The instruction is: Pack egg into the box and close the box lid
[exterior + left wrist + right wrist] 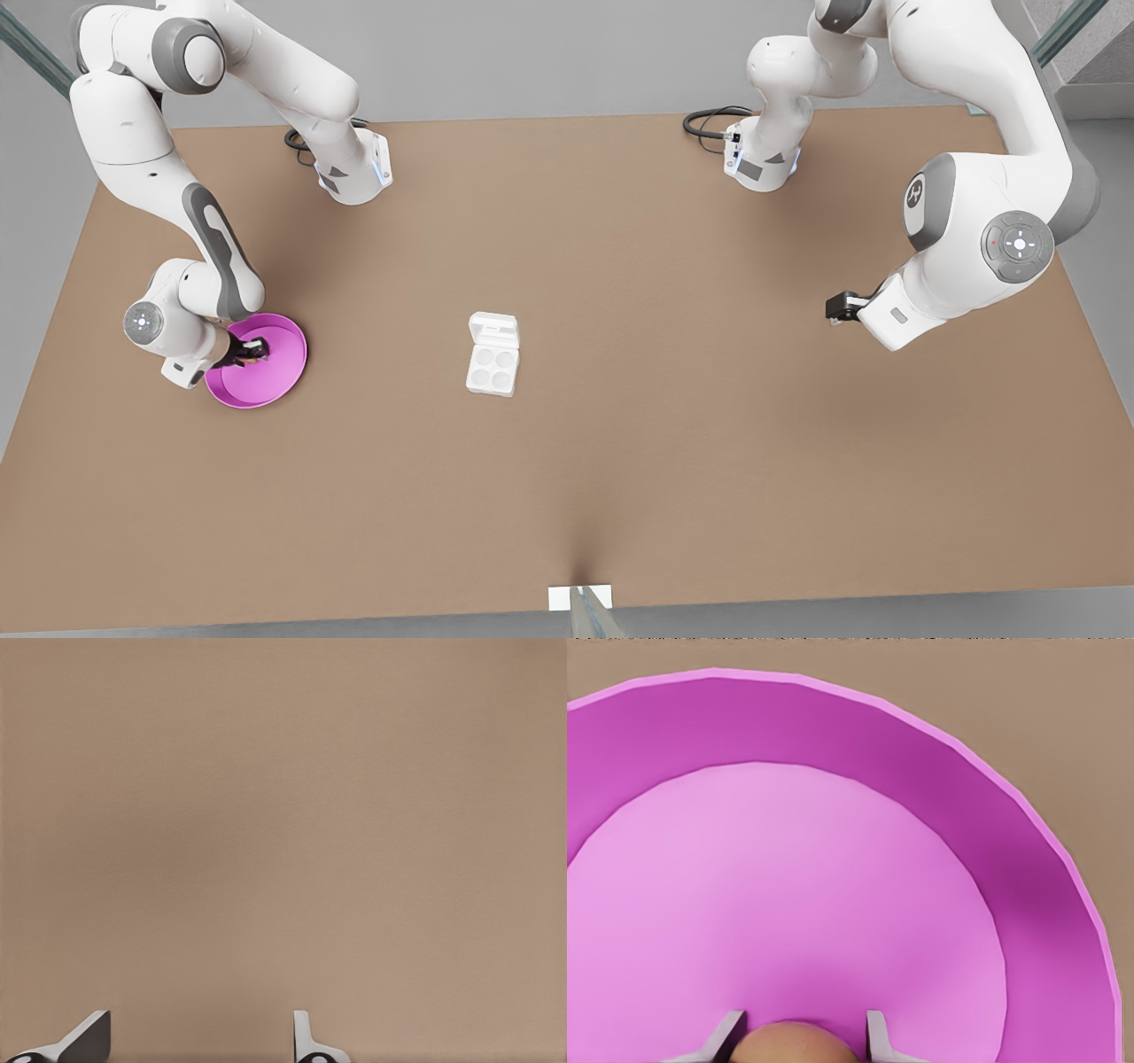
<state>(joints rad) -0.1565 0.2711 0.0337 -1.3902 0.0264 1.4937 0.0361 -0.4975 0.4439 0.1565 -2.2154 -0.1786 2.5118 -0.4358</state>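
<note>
The tan-brown egg [793, 1045] lies in a round pink dish [983, 815], and the fingers of my right gripper [802, 1029] stand close against both its sides. In the front view this gripper [251, 352] reaches down into the dish [282, 377] at the front view's left. The white box [492, 370] sits at the table's middle, its four cups bare. The box lid [493, 332] stands open behind it. My left gripper [837, 307] hovers at the front view's right, open [199, 1038] over bare table.
The brown table [673, 425] stretches wide between the dish, the box and the front view's right arm. Both arm bases and black cables [709, 120] stand along the far edge. A small white marker [580, 598] sits at the near edge.
</note>
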